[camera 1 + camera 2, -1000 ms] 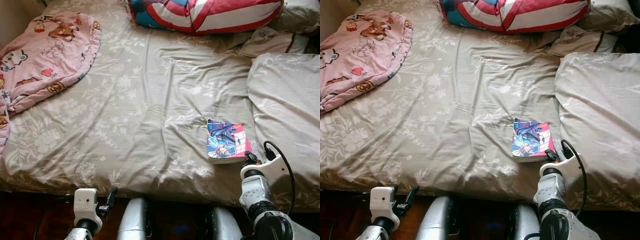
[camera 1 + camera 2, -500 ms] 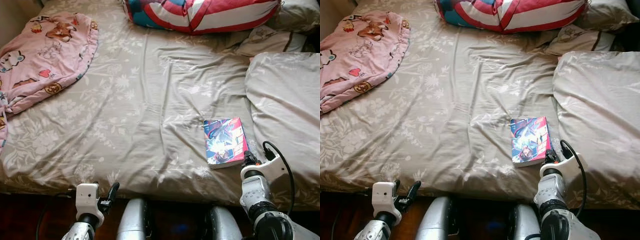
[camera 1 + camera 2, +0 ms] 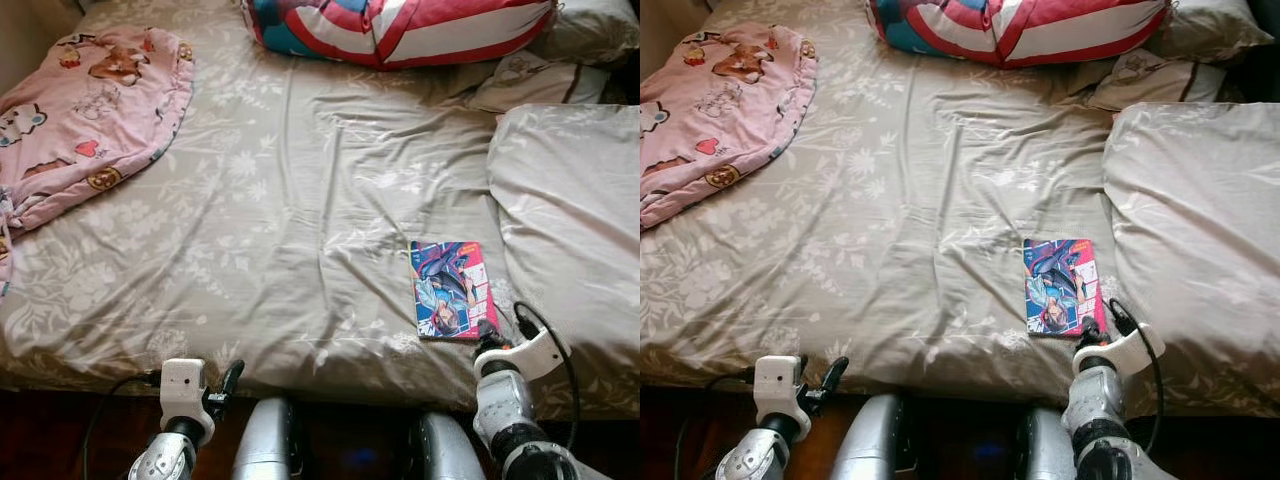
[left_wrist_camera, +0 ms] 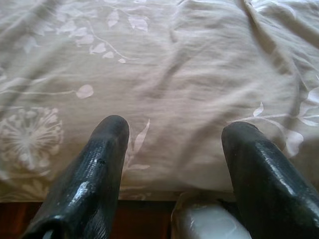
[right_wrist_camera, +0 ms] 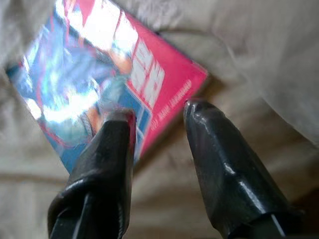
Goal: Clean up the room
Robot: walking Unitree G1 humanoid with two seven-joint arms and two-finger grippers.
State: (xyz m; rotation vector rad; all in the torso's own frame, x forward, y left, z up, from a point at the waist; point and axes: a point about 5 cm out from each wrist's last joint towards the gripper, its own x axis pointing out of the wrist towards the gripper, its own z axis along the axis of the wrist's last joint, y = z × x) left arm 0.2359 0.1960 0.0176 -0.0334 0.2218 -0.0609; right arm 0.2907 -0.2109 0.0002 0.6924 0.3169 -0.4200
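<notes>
A colourful comic book [image 3: 454, 290] lies flat on the beige floral bedsheet [image 3: 300, 200], near the bed's front right. My right gripper [image 5: 159, 112] hovers at the book's near pink corner, open. One finger [image 5: 112, 144] overlaps the cover and the other sits just past the corner. In the eye views its wrist [image 3: 512, 355] is at the bed's front edge just below the book. My left gripper [image 4: 174, 129] is open with nothing between its fingers, at the bed's front edge [image 3: 228, 378].
A pink cartoon blanket [image 3: 90, 110] lies at the bed's far left. A red, white and blue striped cushion [image 3: 400, 25] sits at the head. A large beige pillow [image 3: 570, 200] lies right of the book, with smaller pillows [image 3: 540, 80] behind it. Dark floor shows below the bed edge.
The book has turned to lie straighter on the sheet. My right gripper has drawn back toward the bed's front edge. The left arm has shifted slightly right.
</notes>
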